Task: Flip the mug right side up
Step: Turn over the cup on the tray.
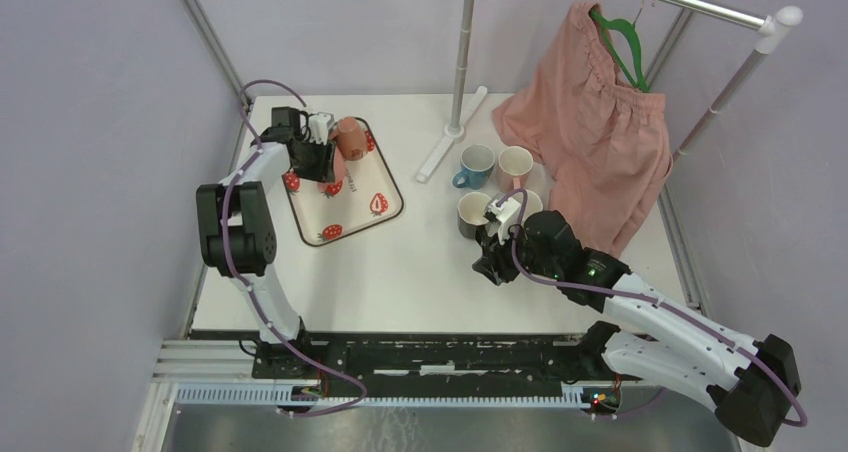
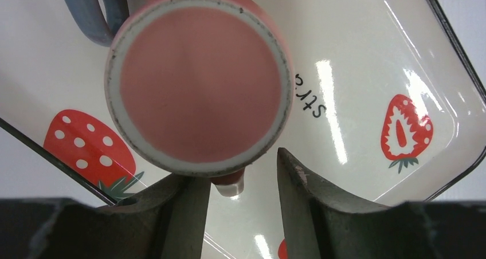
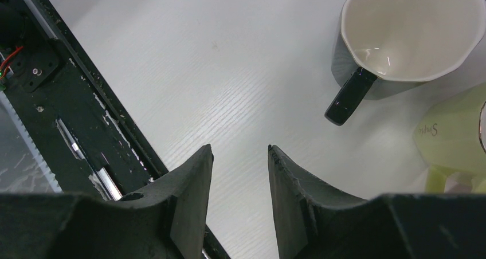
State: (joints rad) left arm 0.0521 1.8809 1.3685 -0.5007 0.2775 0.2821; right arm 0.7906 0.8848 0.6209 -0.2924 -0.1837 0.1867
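Note:
The salmon-pink mug [image 2: 198,78] stands upside down on the strawberry tray [image 2: 367,53], its flat base facing my left wrist camera. In the top view the mug [image 1: 350,138] sits in the tray's back half. My left gripper [image 2: 238,167] is open just above it. The tip of the mug's handle [image 2: 230,184] shows between the fingers, close to the left one and apart from the right one. My left gripper [image 1: 322,162] hangs over the tray's back left part. My right gripper [image 3: 239,148] is open over bare table, holding nothing.
A grey-blue handle [image 2: 94,12] shows beside the pink mug. On the table stand a blue mug [image 1: 475,164], a pale pink mug [image 1: 514,162], a black mug [image 3: 412,35] and a yellow-green mug [image 3: 458,133]. A pink garment [image 1: 590,122] hangs on the rack at the right.

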